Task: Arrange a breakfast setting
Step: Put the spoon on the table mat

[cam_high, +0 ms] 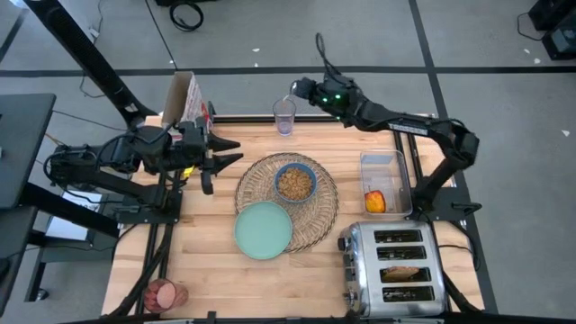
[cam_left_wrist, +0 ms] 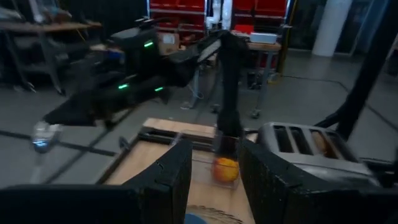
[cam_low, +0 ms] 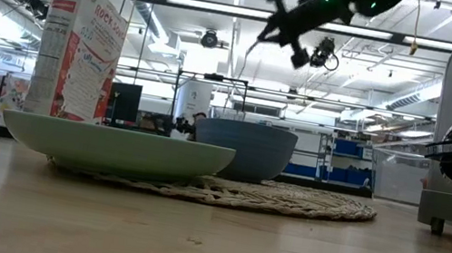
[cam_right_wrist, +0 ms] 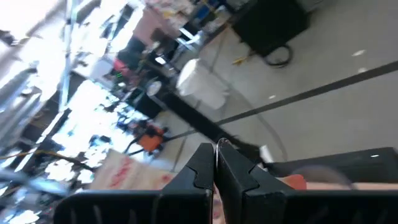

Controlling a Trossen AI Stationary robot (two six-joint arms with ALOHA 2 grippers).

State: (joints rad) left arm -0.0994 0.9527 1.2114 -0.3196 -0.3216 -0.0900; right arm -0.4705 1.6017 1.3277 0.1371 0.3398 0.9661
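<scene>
A round wicker placemat (cam_high: 317, 211) lies mid-table. On it stands a small blue bowl (cam_high: 295, 182) of cereal. A mint-green plate (cam_high: 264, 230) rests partly on the mat's near left edge. A red-yellow apple (cam_high: 375, 201) lies in a clear tub. Toast (cam_high: 405, 270) sits in a toaster slot. A glass (cam_high: 284, 117) stands at the far edge, and a second glass with pink drink (cam_high: 165, 293) at the near left corner. My right gripper (cam_high: 295, 88) hangs shut just beyond and above the far glass. My left gripper (cam_high: 236, 151) is open and empty, left of the mat. A metal spoon shows at my right gripper's fingertips. My right gripper has its fingers (cam_right_wrist: 205, 163) together. A small pale bit (cam_high: 290, 87) shows at their tips. They hold the spoon.
A cereal box (cam_high: 184, 97) stands upright at the far left, just behind my left gripper. A steel toaster (cam_high: 394, 270) fills the near right corner. The clear tub (cam_high: 385, 171) stands beside the right arm's base. Bare wood lies near the front edge, left of the toaster.
</scene>
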